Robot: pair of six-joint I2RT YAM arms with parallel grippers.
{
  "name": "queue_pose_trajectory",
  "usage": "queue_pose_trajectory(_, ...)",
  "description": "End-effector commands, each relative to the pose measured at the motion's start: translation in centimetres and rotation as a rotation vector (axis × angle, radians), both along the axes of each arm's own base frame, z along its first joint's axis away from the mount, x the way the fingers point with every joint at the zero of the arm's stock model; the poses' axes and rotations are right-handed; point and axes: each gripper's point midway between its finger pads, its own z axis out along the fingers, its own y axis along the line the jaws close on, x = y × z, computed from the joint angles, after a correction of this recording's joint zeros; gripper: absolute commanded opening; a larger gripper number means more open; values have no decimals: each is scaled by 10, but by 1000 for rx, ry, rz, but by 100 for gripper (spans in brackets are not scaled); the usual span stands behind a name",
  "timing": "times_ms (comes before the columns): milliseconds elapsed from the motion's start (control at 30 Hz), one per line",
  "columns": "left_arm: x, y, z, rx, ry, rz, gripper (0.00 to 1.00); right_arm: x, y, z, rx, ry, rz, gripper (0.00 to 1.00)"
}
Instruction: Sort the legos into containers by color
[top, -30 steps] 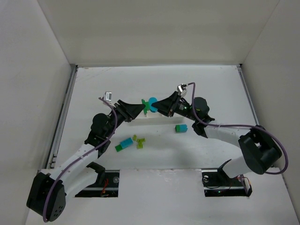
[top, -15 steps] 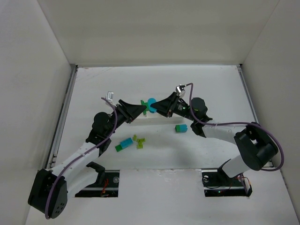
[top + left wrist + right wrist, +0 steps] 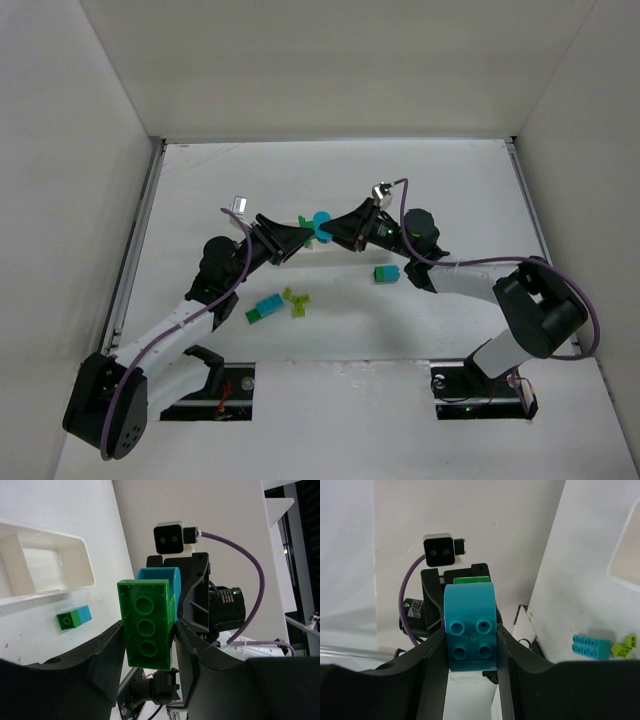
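My left gripper point(image 3: 300, 233) is closing on a dark green brick point(image 3: 306, 222), whose hollow underside shows in the left wrist view point(image 3: 147, 625). My right gripper point(image 3: 337, 232) is shut on a cyan brick point(image 3: 322, 221), studs up in the right wrist view point(image 3: 470, 630). The two bricks touch end to end in mid-air between the grippers. The white tray point(image 3: 82, 562) lies below them, and one compartment in view holds nothing. Its corner shows in the right wrist view point(image 3: 625, 565).
On the table lie a cyan-and-green brick point(image 3: 264, 308), pale yellow-green bricks point(image 3: 298, 303) and a green-and-cyan brick point(image 3: 386, 272). White walls enclose the table on three sides.
Both grippers, with the two touching bricks between them, have barely moved. The left gripper has closed further; the right grip is unchanged. The loose bricks have not moved.
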Motion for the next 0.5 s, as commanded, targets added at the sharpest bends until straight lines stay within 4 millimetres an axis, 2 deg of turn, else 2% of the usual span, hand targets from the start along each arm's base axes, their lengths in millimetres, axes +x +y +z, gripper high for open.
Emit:
queue_pose_trajectory(0,-3,2,24,-43,-80,-8,36,-5,5,26,63,-92,24,28)
queue_pose_trajectory(267,-3,6,26,-50,-95,14,15,-4,3,19,57,-81,15,28)
queue_pose_trajectory(467,-10,15,36,-77,-139,33,10,8,-19,17,84,-76,-32,28)
